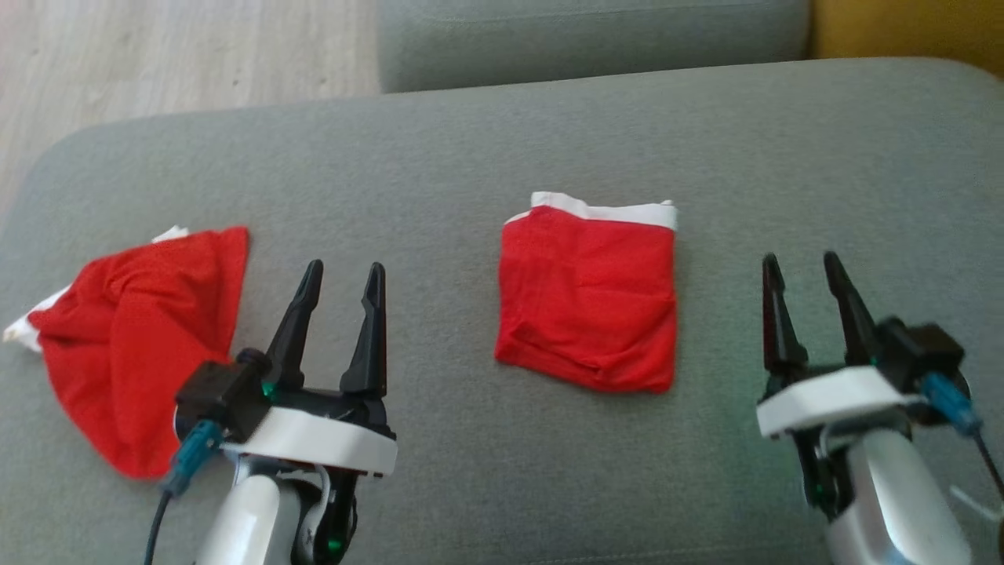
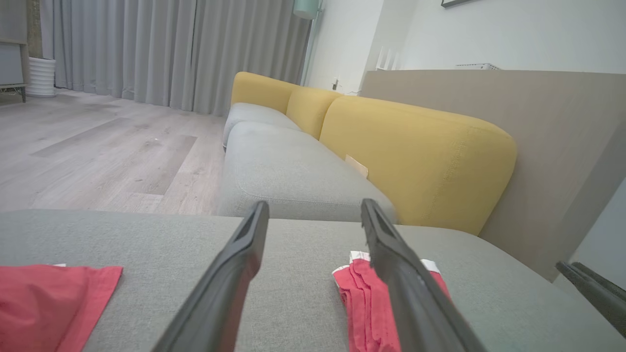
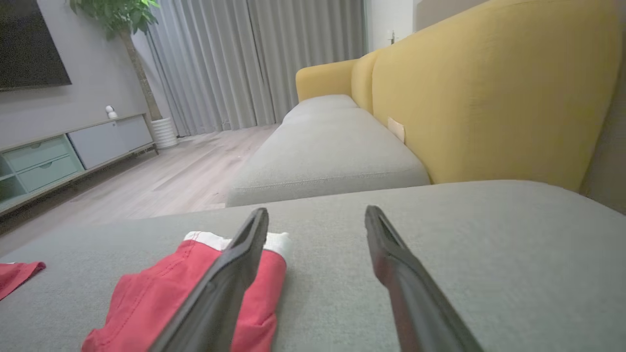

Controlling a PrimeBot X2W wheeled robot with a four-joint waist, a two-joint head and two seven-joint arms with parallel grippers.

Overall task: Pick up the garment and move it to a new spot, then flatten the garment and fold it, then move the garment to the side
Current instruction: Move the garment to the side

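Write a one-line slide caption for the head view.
Open left gripper and open right gripper flank a folded red garment on a grey cushion; a crumpled red garment lies left.

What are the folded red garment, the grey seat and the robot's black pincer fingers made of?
Folded red garment: soft knit cloth, likely cotton or blend; matte, creased.
Grey seat: woven upholstery; fine weave shows.
Pincer fingers: probably hard black plastic; smooth, slight sheen.
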